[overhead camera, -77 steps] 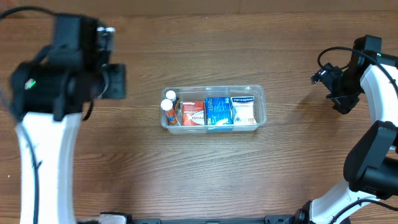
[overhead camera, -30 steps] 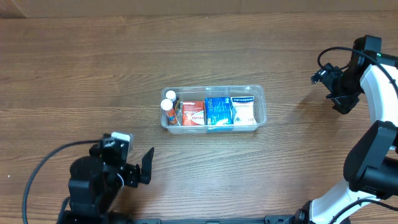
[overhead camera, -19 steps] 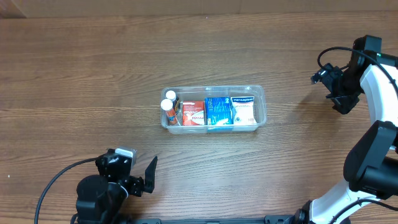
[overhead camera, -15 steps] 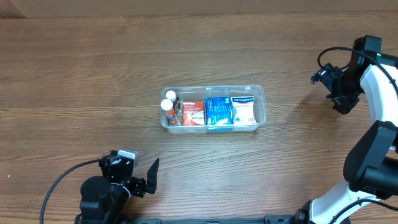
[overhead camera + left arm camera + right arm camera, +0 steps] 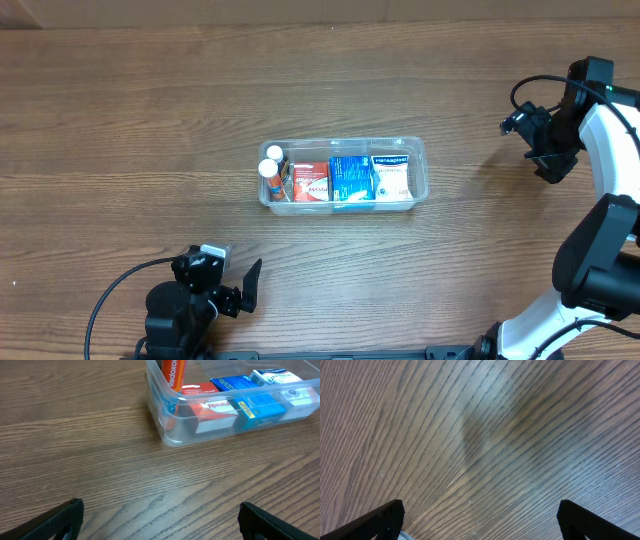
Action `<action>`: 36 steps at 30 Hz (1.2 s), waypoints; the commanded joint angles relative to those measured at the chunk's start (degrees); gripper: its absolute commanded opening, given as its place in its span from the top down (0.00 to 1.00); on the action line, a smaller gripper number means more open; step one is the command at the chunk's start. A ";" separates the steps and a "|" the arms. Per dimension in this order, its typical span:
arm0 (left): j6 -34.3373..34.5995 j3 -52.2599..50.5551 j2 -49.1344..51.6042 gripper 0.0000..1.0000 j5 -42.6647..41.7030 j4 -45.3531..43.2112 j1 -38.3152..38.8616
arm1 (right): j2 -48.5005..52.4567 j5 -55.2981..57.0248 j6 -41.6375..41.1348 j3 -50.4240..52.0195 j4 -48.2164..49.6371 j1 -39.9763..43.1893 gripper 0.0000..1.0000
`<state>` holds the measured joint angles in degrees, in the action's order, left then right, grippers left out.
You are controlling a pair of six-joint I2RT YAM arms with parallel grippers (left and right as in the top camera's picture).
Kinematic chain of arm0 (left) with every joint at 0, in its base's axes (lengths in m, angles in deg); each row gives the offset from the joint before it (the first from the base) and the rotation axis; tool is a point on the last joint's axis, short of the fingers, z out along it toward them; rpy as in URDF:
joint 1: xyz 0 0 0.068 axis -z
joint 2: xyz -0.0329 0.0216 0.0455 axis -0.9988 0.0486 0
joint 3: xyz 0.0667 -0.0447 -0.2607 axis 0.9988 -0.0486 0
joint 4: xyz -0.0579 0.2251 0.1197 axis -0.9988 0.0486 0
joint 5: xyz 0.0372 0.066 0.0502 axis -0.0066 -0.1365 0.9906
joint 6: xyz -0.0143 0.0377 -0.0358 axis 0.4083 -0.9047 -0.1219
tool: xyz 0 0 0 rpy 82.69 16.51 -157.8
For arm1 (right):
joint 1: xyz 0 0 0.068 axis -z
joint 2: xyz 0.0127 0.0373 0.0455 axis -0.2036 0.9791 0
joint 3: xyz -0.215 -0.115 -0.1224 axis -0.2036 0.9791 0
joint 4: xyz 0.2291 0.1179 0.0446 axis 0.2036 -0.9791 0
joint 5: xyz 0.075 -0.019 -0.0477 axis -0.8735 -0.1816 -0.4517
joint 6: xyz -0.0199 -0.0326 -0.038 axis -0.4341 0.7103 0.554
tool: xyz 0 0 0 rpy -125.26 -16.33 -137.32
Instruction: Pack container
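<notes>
The left gripper [image 5: 160, 522], seven o'clock, and right gripper [image 5: 480, 521], three, are hanging spread, empty; best parking wide of the clear rectangular plastic tub [image 5: 424, 172]

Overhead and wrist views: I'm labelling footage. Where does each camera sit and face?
Overhead: above the table, straight down on the container; left arm, right arm show.
Left wrist: low, facing the container's side; own jaws at bottom corners.
Right wrist: faces bare table; jaws likewise.
Shared: overhead and left wrist see the container.
</notes>
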<state>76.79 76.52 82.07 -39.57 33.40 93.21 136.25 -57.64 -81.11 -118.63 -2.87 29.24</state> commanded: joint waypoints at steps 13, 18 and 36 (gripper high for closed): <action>0.55 -0.61 -0.85 0.00 1.29 0.00 0.44 | -2.73 -0.09 -0.22 -0.02 0.68 -0.26 0.00; 0.55 -0.61 -0.85 0.00 1.29 0.00 0.44 | -17.94 -0.09 -0.22 -0.02 0.68 -6.73 0.00; 0.55 -0.61 -0.85 0.00 1.29 0.00 0.44 | -74.75 7.74 28.74 46.73 25.99 -11.91 0.00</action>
<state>76.79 76.26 81.85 -38.61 33.57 93.21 69.67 -49.79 -55.32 -81.71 20.13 17.33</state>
